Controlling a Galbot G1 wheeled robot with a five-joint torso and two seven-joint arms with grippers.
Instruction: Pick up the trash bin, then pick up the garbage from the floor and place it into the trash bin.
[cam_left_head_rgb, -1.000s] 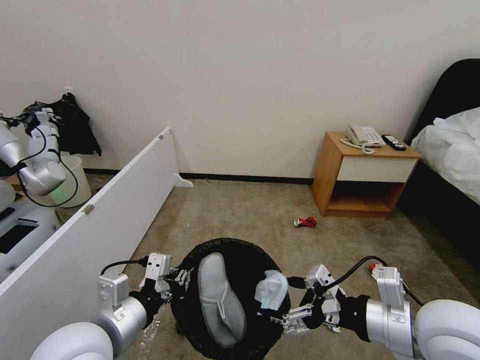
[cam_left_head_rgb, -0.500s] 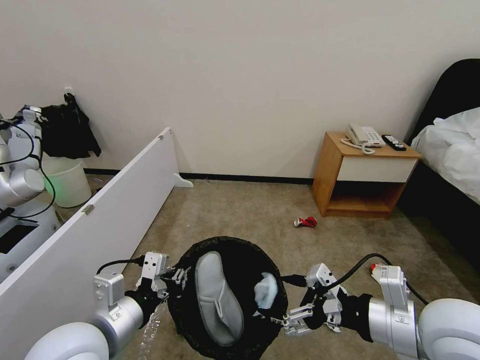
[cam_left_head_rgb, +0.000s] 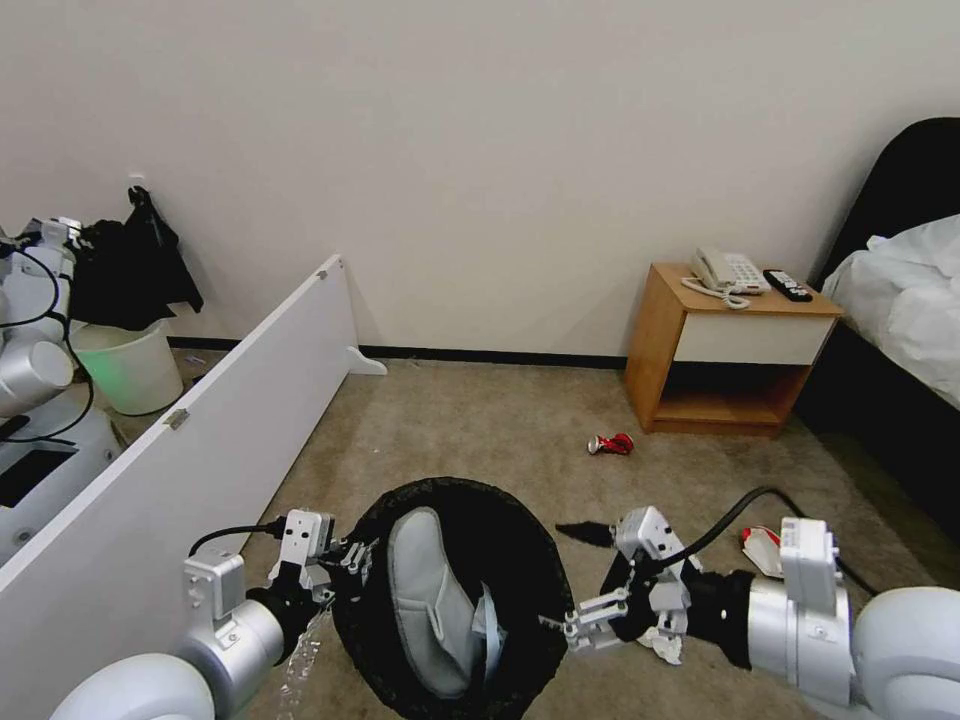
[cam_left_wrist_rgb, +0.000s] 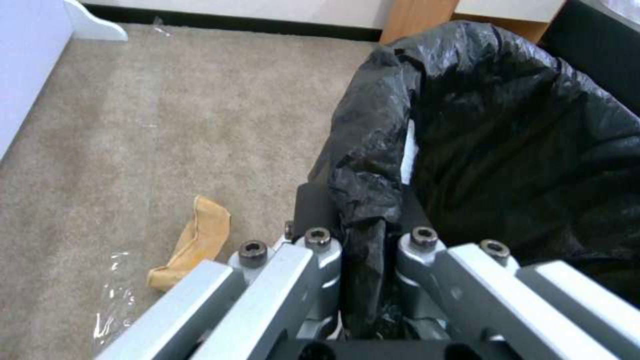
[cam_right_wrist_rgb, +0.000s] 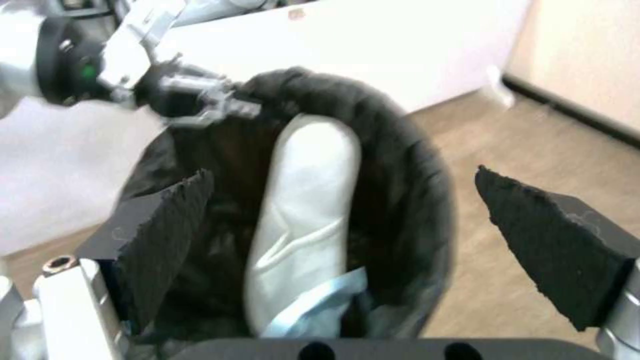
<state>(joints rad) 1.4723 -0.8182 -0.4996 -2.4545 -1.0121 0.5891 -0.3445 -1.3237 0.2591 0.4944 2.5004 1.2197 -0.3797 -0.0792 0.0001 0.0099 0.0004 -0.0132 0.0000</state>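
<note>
Your left claw (cam_left_head_rgb: 350, 562) clamps the rim of the one trash bin (cam_left_head_rgb: 545, 590), held above the floor (cam_left_head_rgb: 480, 420). Inside: one slipper (cam_left_head_rgb: 425, 590), one blue cloth (cam_left_head_rgb: 487, 632), dropped since earlier. Your right claw (cam_left_head_rgb: 585, 580) gapes wide, empty. One red can (cam_left_head_rgb: 612, 444) lies near the nightstand (cam_left_head_rgb: 725, 350).

A plain cream wall (cam_left_head_rgb: 480, 150) stands behind a beige carpet (cam_left_head_rgb: 480, 420). A small wooden table (cam_left_head_rgb: 725, 350) by the wall holds a white phone (cam_left_head_rgb: 728, 270). A dark bed (cam_left_head_rgb: 900, 300) is beside it. A long white board (cam_left_head_rgb: 200, 430) leans across the carpet.
</note>
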